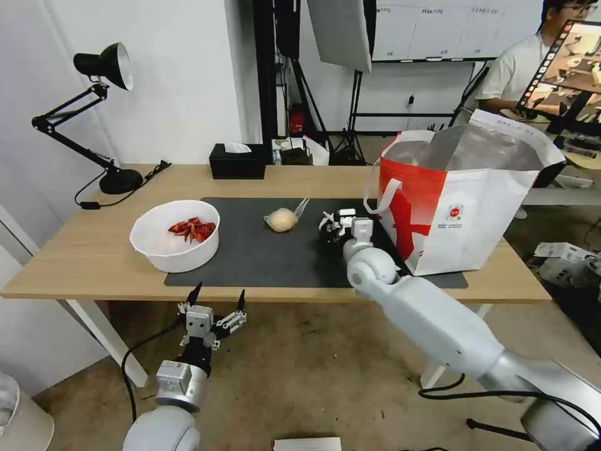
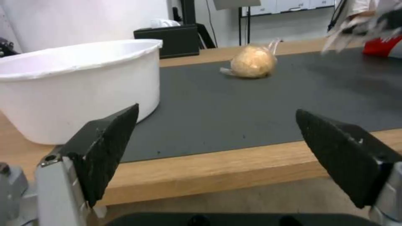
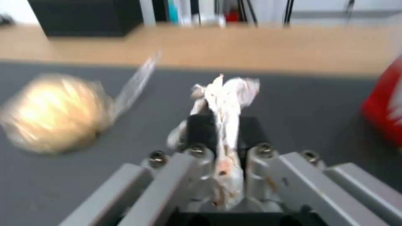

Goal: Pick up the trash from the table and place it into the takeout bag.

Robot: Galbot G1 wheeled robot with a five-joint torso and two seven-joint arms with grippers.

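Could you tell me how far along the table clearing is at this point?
Nothing visibly bagged yet. In hand: the right end effector is shut on the crumpled tissue beside the takeout bag. Left: the white bowl and bagged lump; the left end effector waits open.

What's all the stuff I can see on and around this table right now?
Table: one, light wood, white legs.
Mat: one, dark grey, mid-table.
Bowl: one, white, red scraps inside, on the mat's left edge.
Clear bag: one, beige lump inside, mid-mat.
Crumpled tissue: one, white, pinched in the right gripper.
Takeout bag: one, red-and-white, foil-lined, table's right.
Tissue box: one, black, far edge.
Desk lamp: one, black, far left corner.
Left gripper: open, before the table's near edge.
Right gripper: above the mat, beside the takeout bag.
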